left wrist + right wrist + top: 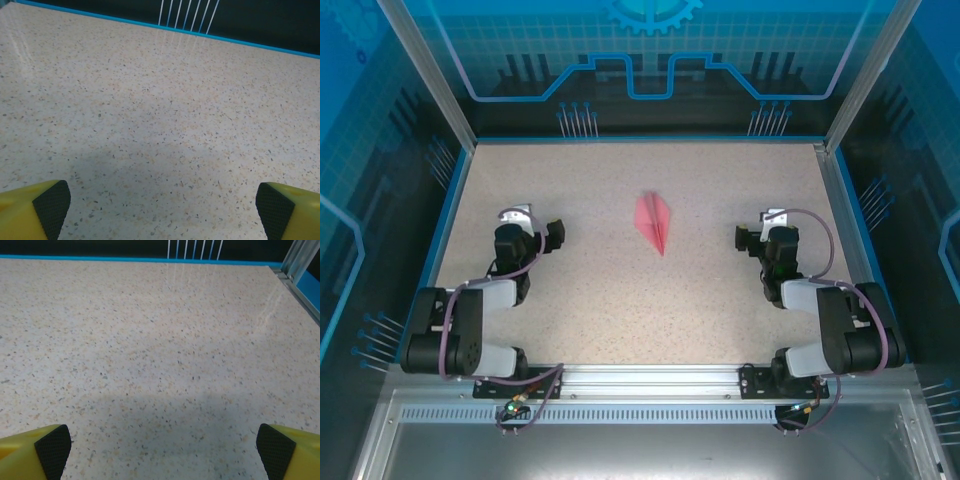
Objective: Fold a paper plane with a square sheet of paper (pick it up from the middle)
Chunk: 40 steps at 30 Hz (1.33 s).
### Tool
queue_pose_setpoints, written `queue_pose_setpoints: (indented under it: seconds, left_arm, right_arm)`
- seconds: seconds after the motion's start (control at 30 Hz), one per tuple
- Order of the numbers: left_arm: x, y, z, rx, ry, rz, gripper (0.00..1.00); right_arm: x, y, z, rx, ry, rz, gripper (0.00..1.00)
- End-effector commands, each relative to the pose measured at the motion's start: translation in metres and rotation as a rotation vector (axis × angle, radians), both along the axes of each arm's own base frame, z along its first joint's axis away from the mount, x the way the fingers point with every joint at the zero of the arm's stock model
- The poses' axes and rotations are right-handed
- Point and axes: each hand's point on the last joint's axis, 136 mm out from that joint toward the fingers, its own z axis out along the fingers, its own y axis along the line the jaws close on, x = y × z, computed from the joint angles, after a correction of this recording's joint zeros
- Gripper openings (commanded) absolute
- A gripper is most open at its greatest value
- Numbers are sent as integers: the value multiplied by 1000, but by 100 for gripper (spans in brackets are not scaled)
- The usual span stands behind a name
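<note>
**STATUS: FOLD APPEARS COMPLETE, BOTH HANDS CLEAR**

**Task item.** The paper plane [656, 221] lies flat on the desk [580, 300], midway between the 2 arms and slightly toward the far side. It is a narrow pink-red dart with a visible centre crease. Its point faces the near edge. Nothing touches it.

**Hands.** The left hand [161, 207] stands wide, with bare speckled desk between its black pads [51, 206]. The right hand [162, 447] stands equally wide and holds nothing. In the top view, 1 hand sits on each side of the plane, well apart from it, and both arms are folded back toward their bases.

**Step in hand.** Judged from this layout, the folding sequence is finished and the arms are still moving slowly.

**Next move.** Probably none is required. If a crease needs firming, 1 hand would have to travel inward and descend squarely on the centre crease. Thin paper is likely to slide on the smooth desk, so light, vertical contact is advisable.
</note>
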Motion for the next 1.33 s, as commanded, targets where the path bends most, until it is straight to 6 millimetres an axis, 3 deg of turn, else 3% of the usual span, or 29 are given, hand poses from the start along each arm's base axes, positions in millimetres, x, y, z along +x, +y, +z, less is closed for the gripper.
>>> queue_pose_setpoints:
  seconds: [0.0,0.23,0.47,0.67,1.3]
  left_arm:
    - [6,-1,4,16,-40,-33,99]
    - [7,-1,-6,15,-37,-35,98]
    - [12,-3,-8,49,-13,-21,98]
    - [15,-14,-10,84,9,-68,98]
    - [16,-17,-9,85,10,-84,99]
  right_arm:
    - [9,6,15,-11,-71,45,100]
    - [14,19,5,-64,-53,80,99]
    - [19,9,2,-42,-25,41,99]
    - [19,10,3,-42,-28,40,100]
    - [19,10,3,-42,-26,41,100]
